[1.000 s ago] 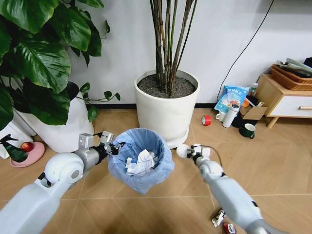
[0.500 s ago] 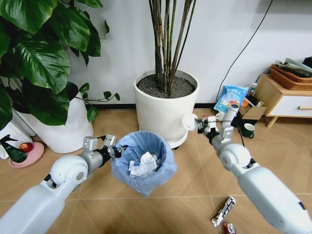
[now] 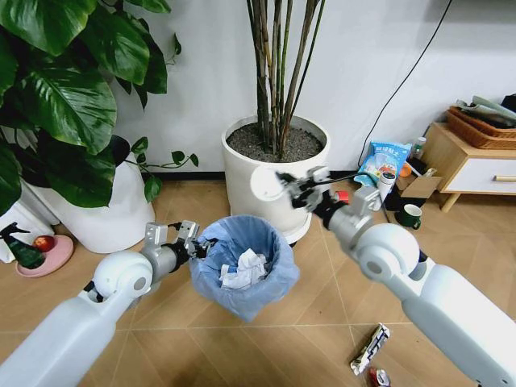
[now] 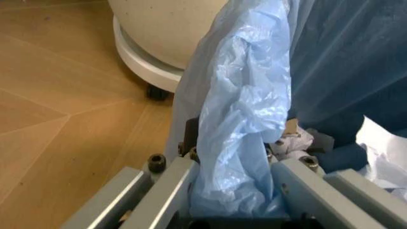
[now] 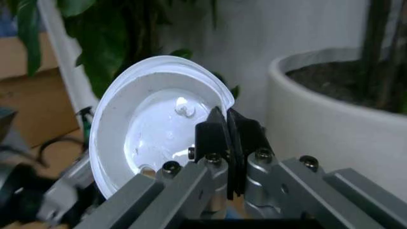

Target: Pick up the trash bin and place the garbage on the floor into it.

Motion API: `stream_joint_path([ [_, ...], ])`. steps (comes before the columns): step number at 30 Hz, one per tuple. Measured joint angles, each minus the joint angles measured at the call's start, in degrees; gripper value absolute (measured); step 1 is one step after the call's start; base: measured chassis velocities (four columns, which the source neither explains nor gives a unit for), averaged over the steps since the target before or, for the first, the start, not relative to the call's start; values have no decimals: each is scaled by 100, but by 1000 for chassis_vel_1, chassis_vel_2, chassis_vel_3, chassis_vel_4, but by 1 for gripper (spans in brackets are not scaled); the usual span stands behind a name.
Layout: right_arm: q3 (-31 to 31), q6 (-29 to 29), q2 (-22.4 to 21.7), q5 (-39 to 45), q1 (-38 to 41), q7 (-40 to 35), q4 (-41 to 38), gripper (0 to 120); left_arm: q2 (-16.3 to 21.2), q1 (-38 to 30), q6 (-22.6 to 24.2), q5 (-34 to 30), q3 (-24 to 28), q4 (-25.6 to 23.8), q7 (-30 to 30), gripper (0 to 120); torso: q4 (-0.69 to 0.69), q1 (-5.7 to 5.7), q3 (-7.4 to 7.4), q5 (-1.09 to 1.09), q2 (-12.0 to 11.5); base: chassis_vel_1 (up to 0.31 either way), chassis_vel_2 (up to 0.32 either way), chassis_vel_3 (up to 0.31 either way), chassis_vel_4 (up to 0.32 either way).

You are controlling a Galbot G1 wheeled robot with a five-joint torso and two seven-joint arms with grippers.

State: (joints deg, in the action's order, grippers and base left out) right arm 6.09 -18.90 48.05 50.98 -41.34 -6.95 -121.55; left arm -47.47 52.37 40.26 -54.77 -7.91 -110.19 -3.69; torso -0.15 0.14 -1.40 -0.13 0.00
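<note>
The trash bin hangs above the floor, just in front of the large white plant pot, and it serves as the landmark here. Its light blue liner is folded over the rim, and crumpled white paper wads lie inside it.

The left arm reaches forward from the lower left, its forearm angled up toward the bin's left side. The left hand is clenched on the bin's rim: in the left wrist view, the two fingers close on a bunched fold of liner with the bin wall between them.

The right arm comes in from the lower right, bent at the elbow, and stretches up and across so that its wrist sits above and behind the bin, in front of the plant pot. The right hand grasps a white cup, pinching its rim; the right wrist view shows the cup's open mouth turned toward the camera, tilted on its side.

On the floor to the right of the bin, well apart from it, lies a long silvery wrapper, with a small red can just beside it.
</note>
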Motion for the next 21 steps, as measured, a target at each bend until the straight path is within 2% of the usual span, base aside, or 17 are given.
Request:
stream_joint_path([
  [10,458,-166,-44,-156,-5,16,-32,0,23,-118,16,-62,0,48,-5,2,0,0,0,1,0,0,0,0,0],
  [12,514,-185,-48,-213,-25,16,-12,10,22,-123,17,-64,-3,52,-5,2,0,0,0,1,0,0,0,0,0],
  [14,529,-187,-48,-229,-29,16,4,14,22,-123,17,-66,-5,52,-5,2,0,0,0,1,0,0,0,0,0],
  [19,643,-203,-6,-311,-61,4,94,36,54,-113,21,-74,-31,15,-5,2,0,0,0,1,0,0,0,0,0],
  [21,659,-203,11,-313,-64,-6,104,41,58,-108,22,-74,-37,1,-5,2,0,0,0,2,0,0,0,0,0],
])
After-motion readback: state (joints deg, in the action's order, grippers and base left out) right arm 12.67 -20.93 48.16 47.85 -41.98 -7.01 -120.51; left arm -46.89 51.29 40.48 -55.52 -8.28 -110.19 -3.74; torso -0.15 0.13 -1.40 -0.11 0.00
